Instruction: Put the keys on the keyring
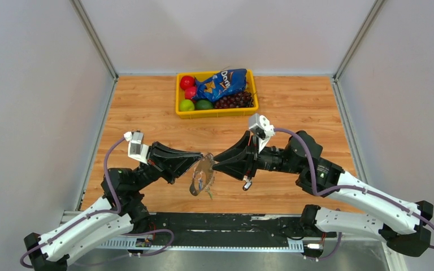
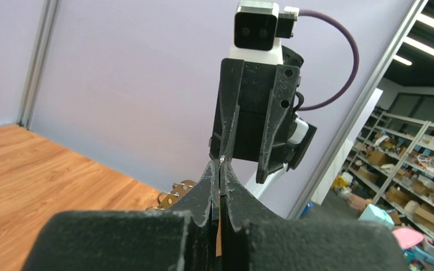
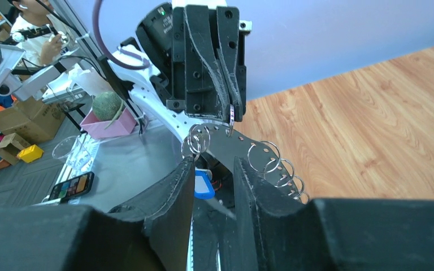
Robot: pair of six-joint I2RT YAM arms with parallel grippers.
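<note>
So the overhead cam only gives you the two arms meeting nose to nose above the wooden table (image 1: 147,113), with the keyring (image 1: 202,176) dangling as a shiny blur right under where the tips meet. The right wrist cam is where it makes sense. The left gripper (image 3: 233,110) has its fingers pressed together on a small loop at the top of the keyring, so the whole thing hangs from it in the air. The right gripper (image 3: 213,162) has its fingers apart, one on each side of the band, and I can't tell if either touches it. The left wrist cam agrees that its own fingers are closed tight, but they hide nearly all of the keyring. Only a bit of holed metal peeks out on the left.

Other stuff: there's a yellow bin (image 1: 215,111) at the far side of the table holding a Doritos bag (image 1: 221,84), dark grapes (image 1: 236,100), red fruit (image 1: 187,82) and green fruit (image 1: 187,105), all well apart from the arms. The right wrist cam also catches a person (image 3: 34,34) off the table and a phone (image 3: 72,187) lying flat.

The keyring is a flat grey metal strip punched with round holes. Thin wire split rings (image 3: 263,156) are looped along one edge and there's a small blue tab (image 3: 202,185) at the lower end. The gripper fingers are matte black with a rough grainy surface. The keys are too small for me to pick out in any view
</note>
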